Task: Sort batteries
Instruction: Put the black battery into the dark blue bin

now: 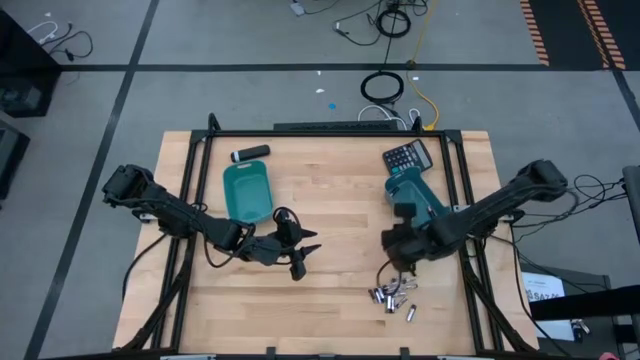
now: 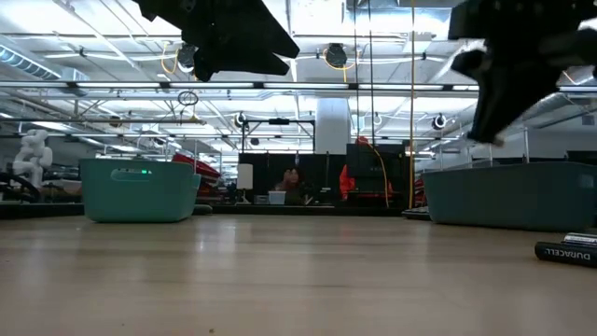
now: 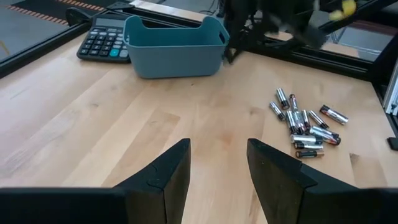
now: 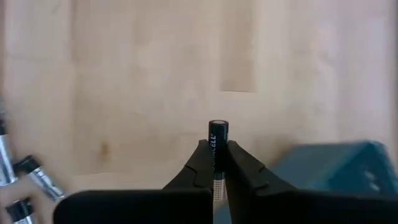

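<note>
The right gripper [image 4: 214, 163] hangs above the wooden table [image 1: 330, 215] on the right side, just beside the near end of the right teal bin [image 1: 415, 195]. Its 2 fingers [image 4: 196, 163] are pinched on a single dark battery [image 4: 217, 140], which stands between them with one end poking out past the fingertips; in the high view that gripper [image 1: 398, 258] is just far of the loose cells.

The rest of the batteries [image 1: 394, 297] lie in a small loose heap on the table near the front right, silver and dark cells touching or just beside one another, with 1 cell [image 1: 410, 313] a little apart on the near side. The left wrist view shows the same heap [image 3: 306, 127] scattered at mixed angles, well apart from the right bin [image 3: 175, 45].

The left gripper [image 1: 300, 255] hovers over the middle of the table, near the left teal bin [image 1: 247, 192], with its fingers [image 3: 168, 171] spread apart and nothing between them.

A dark calculator [image 1: 408, 156] sits at the far end of the right bin, touching or almost touching it. A black cylinder with a white tip [image 1: 249, 153] lies just beyond the far end of the left bin.

In the low view 1 dark cell [image 2: 566, 251] lies on its side at the right edge of the table.
</note>
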`<state>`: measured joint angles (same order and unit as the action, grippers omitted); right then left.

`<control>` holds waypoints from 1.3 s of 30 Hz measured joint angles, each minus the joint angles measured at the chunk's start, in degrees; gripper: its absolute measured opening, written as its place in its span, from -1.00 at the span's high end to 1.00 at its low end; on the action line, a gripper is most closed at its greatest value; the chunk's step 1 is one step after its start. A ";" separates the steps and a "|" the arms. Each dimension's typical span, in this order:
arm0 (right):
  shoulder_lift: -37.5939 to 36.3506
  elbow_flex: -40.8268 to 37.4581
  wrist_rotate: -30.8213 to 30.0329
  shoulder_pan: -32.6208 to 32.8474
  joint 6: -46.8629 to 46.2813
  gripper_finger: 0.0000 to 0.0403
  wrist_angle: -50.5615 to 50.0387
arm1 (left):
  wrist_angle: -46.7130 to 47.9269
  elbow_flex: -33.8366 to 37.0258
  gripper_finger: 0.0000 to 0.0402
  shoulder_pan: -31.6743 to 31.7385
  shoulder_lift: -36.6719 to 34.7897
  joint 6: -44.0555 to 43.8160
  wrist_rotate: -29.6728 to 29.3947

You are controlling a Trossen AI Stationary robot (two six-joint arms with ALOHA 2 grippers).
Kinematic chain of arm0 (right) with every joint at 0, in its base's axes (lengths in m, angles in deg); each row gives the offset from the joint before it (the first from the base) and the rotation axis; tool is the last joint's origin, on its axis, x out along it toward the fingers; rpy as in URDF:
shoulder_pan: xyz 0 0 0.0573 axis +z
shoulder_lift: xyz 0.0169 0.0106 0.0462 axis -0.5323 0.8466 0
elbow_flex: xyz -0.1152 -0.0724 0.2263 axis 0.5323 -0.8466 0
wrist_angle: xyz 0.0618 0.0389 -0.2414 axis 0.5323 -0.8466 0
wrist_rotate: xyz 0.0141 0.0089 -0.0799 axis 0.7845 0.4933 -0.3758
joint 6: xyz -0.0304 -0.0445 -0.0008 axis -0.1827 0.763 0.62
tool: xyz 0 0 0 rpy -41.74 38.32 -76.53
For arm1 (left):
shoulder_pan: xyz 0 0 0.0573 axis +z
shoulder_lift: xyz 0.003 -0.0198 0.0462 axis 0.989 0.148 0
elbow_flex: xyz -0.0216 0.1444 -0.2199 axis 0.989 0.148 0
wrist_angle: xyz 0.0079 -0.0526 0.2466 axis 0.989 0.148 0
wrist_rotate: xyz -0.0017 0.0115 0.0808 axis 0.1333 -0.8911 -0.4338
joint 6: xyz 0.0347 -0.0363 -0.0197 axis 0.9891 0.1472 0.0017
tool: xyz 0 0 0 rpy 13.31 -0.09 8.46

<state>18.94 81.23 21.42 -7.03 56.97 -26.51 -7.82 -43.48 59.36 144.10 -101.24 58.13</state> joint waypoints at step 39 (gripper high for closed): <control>-14.57 0.09 -12.70 0.02 -21.14 1.00 -28.05 | -0.01 0.00 0.16 0.03 0.00 0.00 -0.22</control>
<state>4.38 81.32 8.72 -7.01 35.83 -54.55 -7.83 -43.48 59.39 144.10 -101.24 57.91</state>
